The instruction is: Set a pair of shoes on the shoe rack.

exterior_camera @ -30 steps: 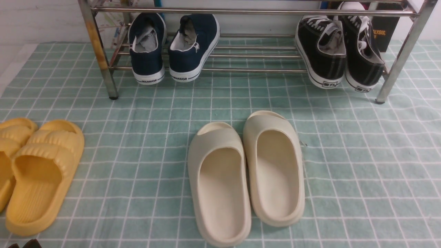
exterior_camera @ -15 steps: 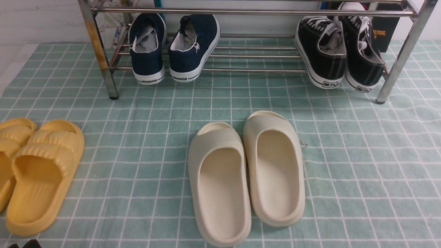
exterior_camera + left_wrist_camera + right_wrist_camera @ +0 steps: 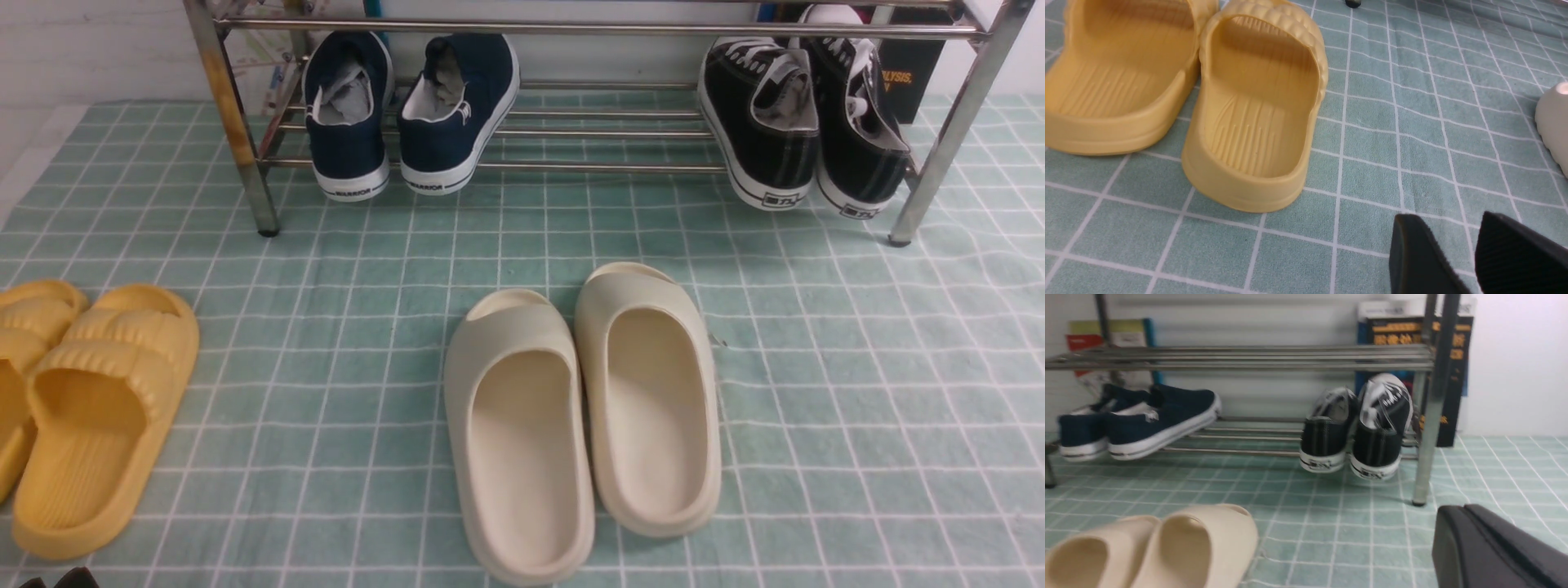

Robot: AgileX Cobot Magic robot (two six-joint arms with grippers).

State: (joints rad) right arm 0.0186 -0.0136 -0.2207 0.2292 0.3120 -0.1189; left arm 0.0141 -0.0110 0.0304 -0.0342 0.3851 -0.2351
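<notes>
Nothing has visibly shifted since the earlier frame; the shoes, the slides and the rack all keep their places. The black sneakers (image 3: 763, 122) are on the lower shelf of the shoe rack (image 3: 604, 30), at its right end by the front post; they sit side by side, heels facing the camera and reaching out past the front bar, with the upper shelf above them. The rack stands toward the far edge of the desk (image 3: 343, 327), on a green checked cloth; the navy sneakers (image 3: 347, 147) marked WARRIOR are on the same lower shelf, near its left end, heels also toward the camera and angled away from each other at the toes. A dark book (image 3: 906, 77) with yellow lettering is upright behind the black pair.

The cream slides (image 3: 522, 457) lie in the middle of the desk, in front of the rack, one set a little farther forward than the other; the yellow slides (image 3: 106, 425) lie toward the left edge, well apart from the cream ones. The left tool (image 3: 1447, 222) has its fingers spread, with bare cloth between them; the right tool (image 3: 1459, 512) has its fingers pressed together, pinching nothing.
</notes>
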